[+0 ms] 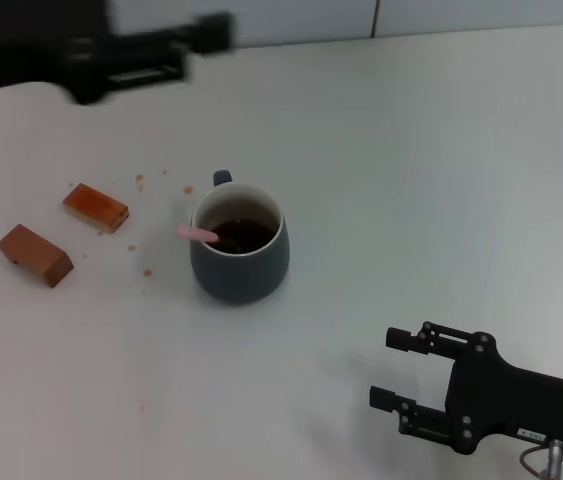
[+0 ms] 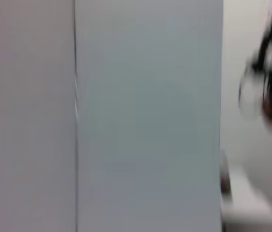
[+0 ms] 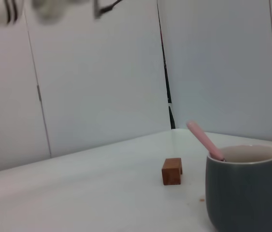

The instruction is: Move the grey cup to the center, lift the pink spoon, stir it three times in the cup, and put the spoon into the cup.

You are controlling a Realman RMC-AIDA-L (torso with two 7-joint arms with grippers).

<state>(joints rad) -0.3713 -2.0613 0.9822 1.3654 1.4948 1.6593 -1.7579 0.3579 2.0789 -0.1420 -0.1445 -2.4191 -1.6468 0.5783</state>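
While the pink spoon (image 1: 198,234) leans in the grey cup (image 1: 240,246), both end effectors sit apart

At the centre of the head view, the cup (image 1: 240,252) is dark blue-grey with a white inner rim and dark brown liquid, and the spoon (image 1: 197,233) handle in it is pale pink. At left, two blocks (image 1: 95,207) (image 1: 35,254) are orange-brown on the white table (image 1: 441,180), with brown crumbs between them and the cup. Both grippers, upper left (image 1: 211,35) and lower right (image 1: 393,368), are black.
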